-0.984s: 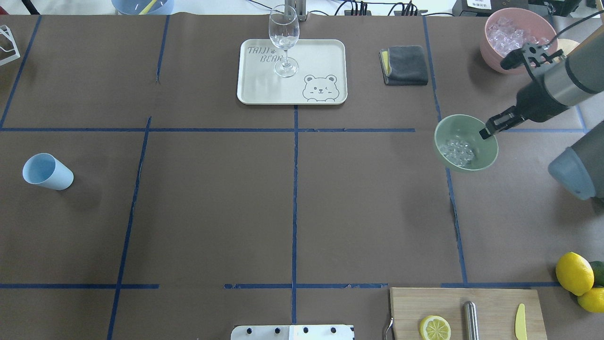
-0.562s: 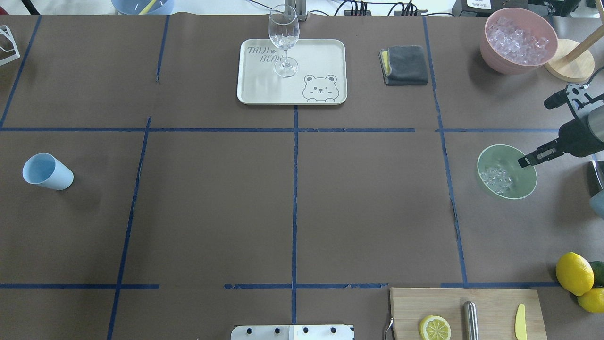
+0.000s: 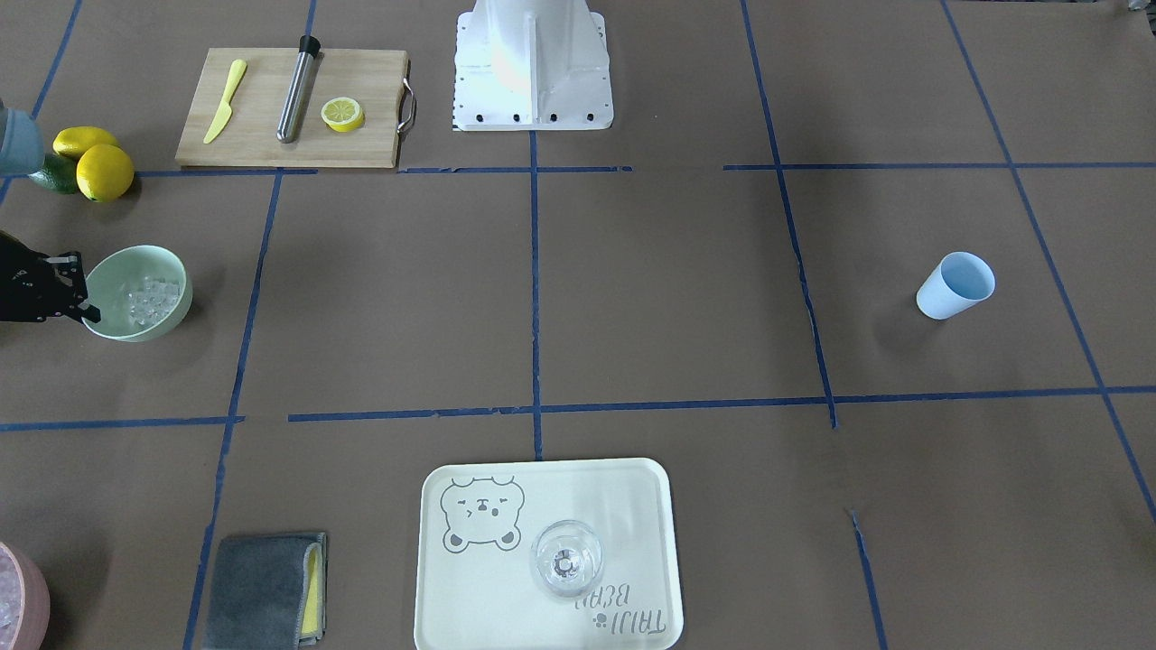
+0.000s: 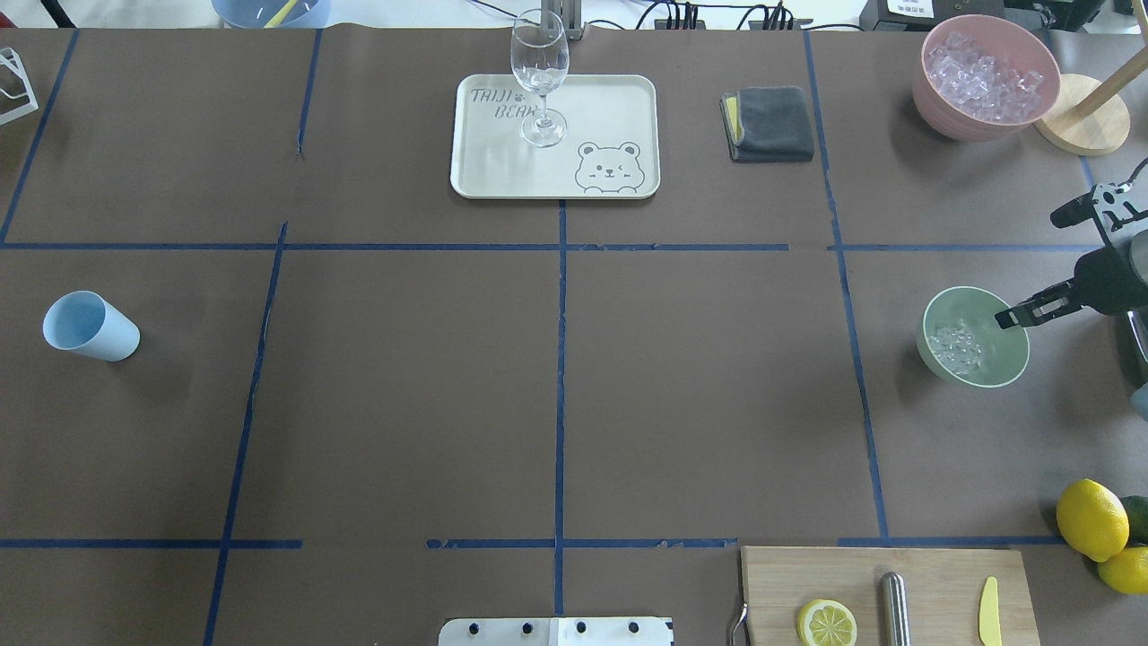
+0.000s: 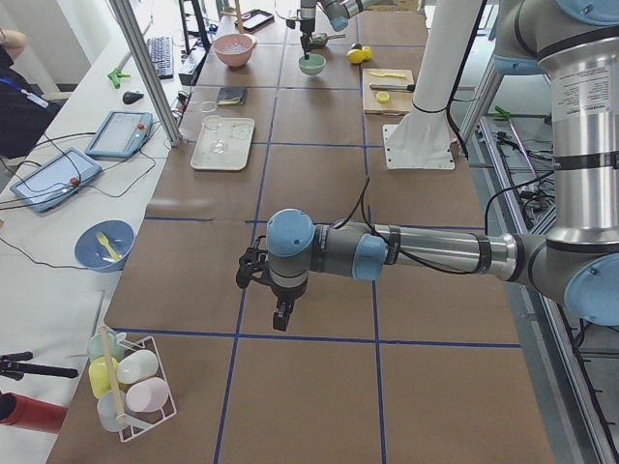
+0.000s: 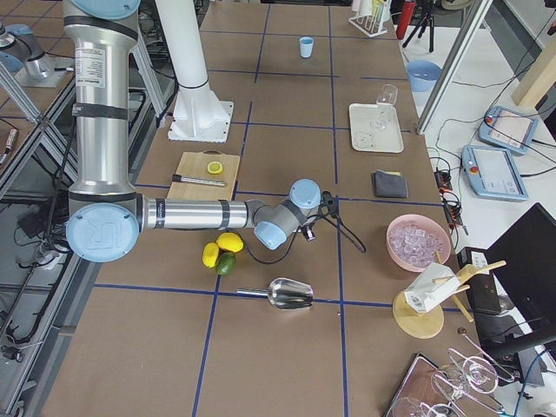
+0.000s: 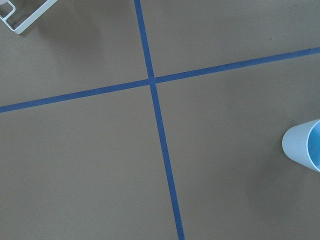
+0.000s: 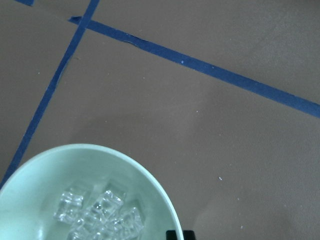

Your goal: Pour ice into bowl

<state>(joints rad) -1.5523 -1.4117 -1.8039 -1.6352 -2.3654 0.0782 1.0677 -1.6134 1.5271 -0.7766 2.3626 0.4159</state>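
Observation:
The mint-green bowl (image 4: 991, 359) sits low at the table's right side, upright, with several clear ice cubes (image 4: 955, 348) in it. My right gripper (image 4: 1013, 316) is shut on the bowl's right rim. In the front view the bowl (image 3: 172, 316), the ice (image 3: 149, 298) and the gripper (image 3: 86, 311) are at the far left. The right wrist view shows the bowl (image 8: 125, 165) and the ice (image 8: 100, 212) close below. My left gripper (image 5: 280, 314) hangs over bare table near the blue cup (image 4: 90, 326); I cannot tell if it is open or shut.
A pink bowl (image 4: 933, 99) full of ice stands at the back right. A tray (image 4: 619, 108) with a wine glass (image 4: 540, 76) and a grey cloth (image 4: 769, 124) are at the back. Lemons (image 4: 1091, 519), a cutting board (image 4: 933, 574) and a metal scoop (image 6: 291, 294) lie near the robot's right.
My right gripper has carried the bowl with the ice to the right, toward the robot and lower. The arm no longer covers the pink bowl.

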